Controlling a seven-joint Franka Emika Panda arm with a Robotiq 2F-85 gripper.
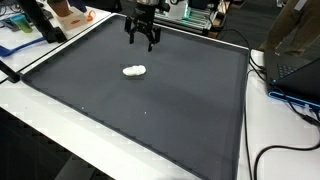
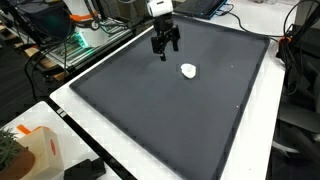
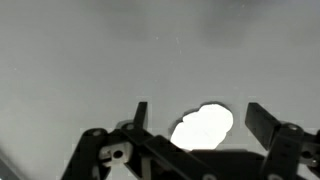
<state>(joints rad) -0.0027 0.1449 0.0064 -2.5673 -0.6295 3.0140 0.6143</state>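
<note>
A small white crumpled object (image 1: 134, 71) lies on the dark grey mat (image 1: 150, 110); it also shows in the second exterior view (image 2: 188, 70) and in the wrist view (image 3: 203, 127). My gripper (image 1: 141, 42) hangs open and empty above the mat, behind the white object and apart from it; it also appears in an exterior view (image 2: 164, 50). In the wrist view the white object sits between my two spread fingers (image 3: 197, 112), lower down on the mat.
The mat covers a white table (image 1: 60, 140). Cables and an open laptop (image 1: 295, 75) lie along one side. An orange-and-white box (image 2: 30, 150) stands at a table corner. Cluttered racks and equipment (image 2: 75, 40) stand beyond the far edge.
</note>
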